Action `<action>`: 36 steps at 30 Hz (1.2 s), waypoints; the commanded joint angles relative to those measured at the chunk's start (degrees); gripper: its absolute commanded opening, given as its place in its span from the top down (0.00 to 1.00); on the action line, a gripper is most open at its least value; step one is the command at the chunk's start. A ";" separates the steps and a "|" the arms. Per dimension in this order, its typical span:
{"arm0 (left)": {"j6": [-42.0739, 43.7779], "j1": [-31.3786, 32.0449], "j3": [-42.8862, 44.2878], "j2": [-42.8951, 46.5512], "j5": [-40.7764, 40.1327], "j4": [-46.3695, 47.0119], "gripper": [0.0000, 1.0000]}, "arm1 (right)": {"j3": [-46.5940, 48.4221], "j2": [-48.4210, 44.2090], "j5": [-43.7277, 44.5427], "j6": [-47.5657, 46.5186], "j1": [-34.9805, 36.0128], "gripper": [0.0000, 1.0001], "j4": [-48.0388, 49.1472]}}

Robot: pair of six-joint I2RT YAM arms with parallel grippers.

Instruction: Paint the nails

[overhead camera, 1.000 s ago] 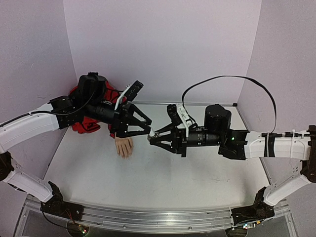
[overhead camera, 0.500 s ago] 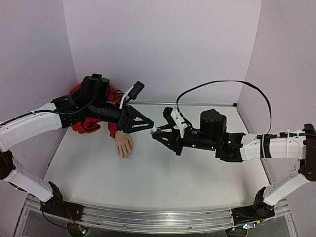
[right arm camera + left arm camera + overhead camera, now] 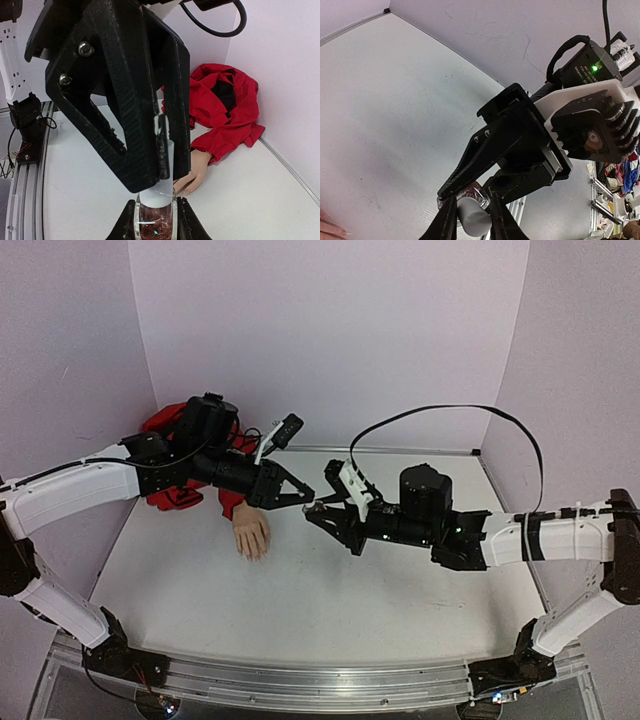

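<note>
A small glass bottle [image 3: 155, 222] (dark reddish, glittery polish is seen inside) is clamped between the closed fingers of the right hand [image 3: 156, 227]. Its white cap [image 3: 473, 225] is pinched by the left hand [image 3: 470, 207], jaws nearly together. The nails [image 3: 253, 554] are found left of centre in the top view, on a mannequin hand [image 3: 250, 532] laid flat on the desk [image 3: 320, 610]. Its long axis runs top to bottom, with the fingertips toward the lower edge and the red sleeve [image 3: 165, 492] at upper left.

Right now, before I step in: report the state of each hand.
Left hand: closed on the white cap of the polish bottle.
Right hand: closed on the polish bottle.
</note>
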State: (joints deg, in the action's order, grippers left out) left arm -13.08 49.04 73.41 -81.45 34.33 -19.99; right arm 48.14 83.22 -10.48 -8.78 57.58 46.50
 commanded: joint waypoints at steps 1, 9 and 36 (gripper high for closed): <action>1.43 0.80 3.67 0.15 0.16 0.10 0.80 | 3.53 0.71 1.47 -0.19 0.36 1.00 5.19; 2.27 0.89 3.29 1.64 -8.16 -3.95 0.98 | 3.17 1.94 6.42 1.39 0.46 0.79 5.10; -25.42 -19.39 -24.96 8.48 -57.31 -17.35 1.00 | -7.41 -7.78 26.47 4.52 -0.20 0.02 0.18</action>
State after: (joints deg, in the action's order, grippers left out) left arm -34.46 30.39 48.42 -69.89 -18.87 -38.94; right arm 41.56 79.64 12.36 -4.54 57.78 44.56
